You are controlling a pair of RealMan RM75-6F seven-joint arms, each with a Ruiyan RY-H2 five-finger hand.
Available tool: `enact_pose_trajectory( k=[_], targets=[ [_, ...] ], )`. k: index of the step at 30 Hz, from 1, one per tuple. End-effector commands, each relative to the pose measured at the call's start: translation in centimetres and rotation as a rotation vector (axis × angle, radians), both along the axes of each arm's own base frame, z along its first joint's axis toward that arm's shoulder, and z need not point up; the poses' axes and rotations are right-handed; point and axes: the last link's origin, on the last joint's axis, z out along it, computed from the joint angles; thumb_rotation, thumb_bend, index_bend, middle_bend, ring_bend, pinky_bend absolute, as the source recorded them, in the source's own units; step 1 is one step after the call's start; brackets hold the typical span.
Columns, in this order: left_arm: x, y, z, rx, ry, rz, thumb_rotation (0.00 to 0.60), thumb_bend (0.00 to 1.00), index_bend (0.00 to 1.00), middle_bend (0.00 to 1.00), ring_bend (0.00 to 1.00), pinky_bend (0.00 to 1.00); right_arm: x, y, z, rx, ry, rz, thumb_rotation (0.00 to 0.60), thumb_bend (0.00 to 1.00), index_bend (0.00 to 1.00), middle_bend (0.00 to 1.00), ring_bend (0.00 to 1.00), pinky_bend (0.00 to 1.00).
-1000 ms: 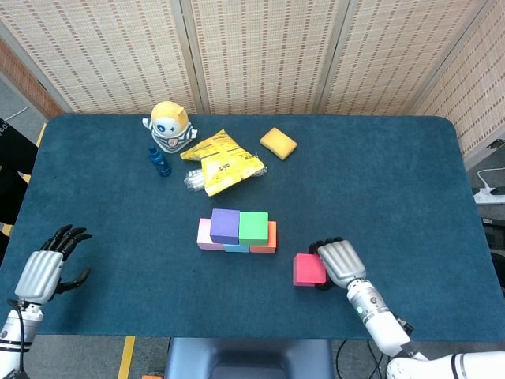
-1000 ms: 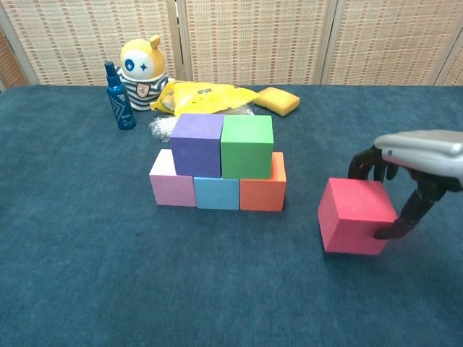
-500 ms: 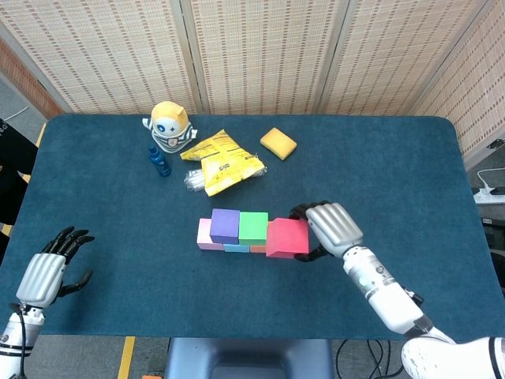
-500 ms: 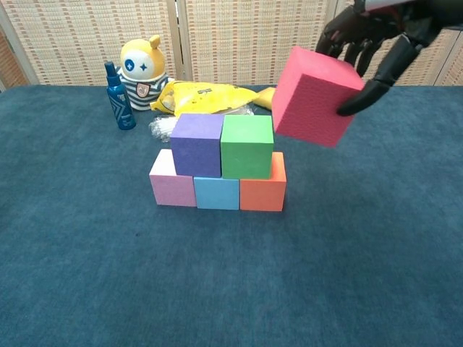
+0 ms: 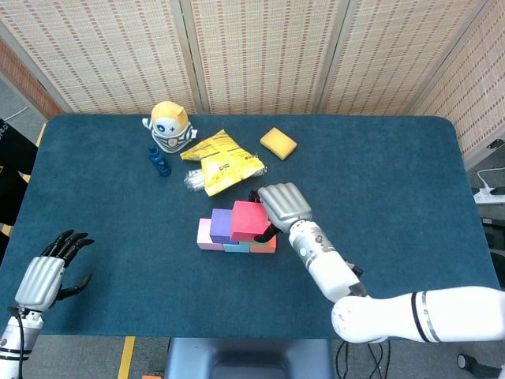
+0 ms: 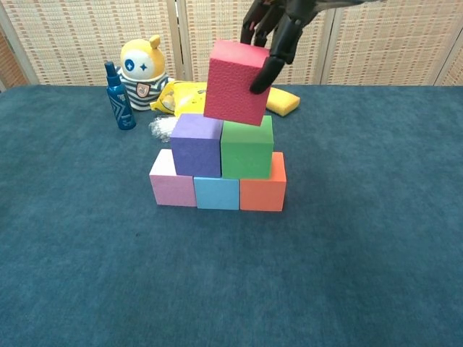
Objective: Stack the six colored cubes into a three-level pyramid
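So nearest the robot, its left hand (image 5: 46, 272) sits low at the table's near left corner, fingers spread and holding nothing; only the head view catches it, the chest view doesn't reach that far.

The right hand (image 5: 282, 207) grips the red foam cube (image 6: 237, 71), tilted, in the air just above the second level. The chest view shows the dark fingers (image 6: 278, 45) clamped on the cube's right and back sides and a clear gap under its left edge, while from the head view it just looks like it's sitting on the stack.

Right below the hand: purple foam cube (image 6: 196, 144) and green foam cube (image 6: 247, 147) side by side, on top of the pink foam cube (image 6: 172, 183), light blue foam cube (image 6: 217, 193) and orange foam cube (image 6: 263, 187).

Beyond the hand, a yellow crinkly snack bag (image 5: 222, 162), yellow sponge (image 5: 278, 143), small blue bottle (image 6: 118, 97) and a yellow round-headed toy figure (image 6: 142, 70).
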Motion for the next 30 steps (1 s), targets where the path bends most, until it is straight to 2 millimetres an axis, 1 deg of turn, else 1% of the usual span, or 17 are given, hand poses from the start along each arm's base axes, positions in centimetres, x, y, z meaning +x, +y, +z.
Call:
enact_pose_trajectory(
  k=[1,5,8,11,18,30],
  targets=[
    [-0.1,-0.1,0.0,-0.002,-0.002,0.003,0.600,0.32,0.23,0.15,0.07,0.25,1.1,-0.7,-1.0,-0.016,0.033,-0.008,0.600,0.30,0.56,0.45,0.44,0.42],
    [-0.3,-0.2,-0.1,-0.003,-0.006,0.007,0.600,0.33,0.23,0.15,0.07,0.25,1.5,-0.9,-1.4,-0.019,0.046,-0.016,0.600,0.30,0.55,0.45,0.44,0.42],
    [-0.7,-0.3,-0.1,-0.006,-0.015,0.016,0.600,0.32,0.22,0.15,0.07,0.25,2.4,-1.5,-2.1,-0.025,0.069,-0.026,0.600,0.30,0.54,0.45,0.44,0.42],
    [-0.8,-0.3,-0.1,-0.005,-0.021,0.016,0.600,0.33,0.22,0.15,0.07,0.25,2.7,-1.8,-2.4,-0.024,0.078,-0.034,0.600,0.30,0.54,0.45,0.44,0.42],
    [-0.9,-0.2,-0.1,-0.005,-0.024,0.018,0.600,0.33,0.22,0.15,0.07,0.25,3.1,-1.8,-3.2,-0.011,0.096,-0.034,0.600,0.30,0.54,0.45,0.44,0.42],
    [-1.2,-0.2,-0.3,-0.004,-0.034,0.024,0.600,0.33,0.22,0.15,0.07,0.25,3.3,-1.8,-3.8,-0.017,0.121,-0.025,0.600,0.30,0.53,0.45,0.44,0.42]
  ],
)
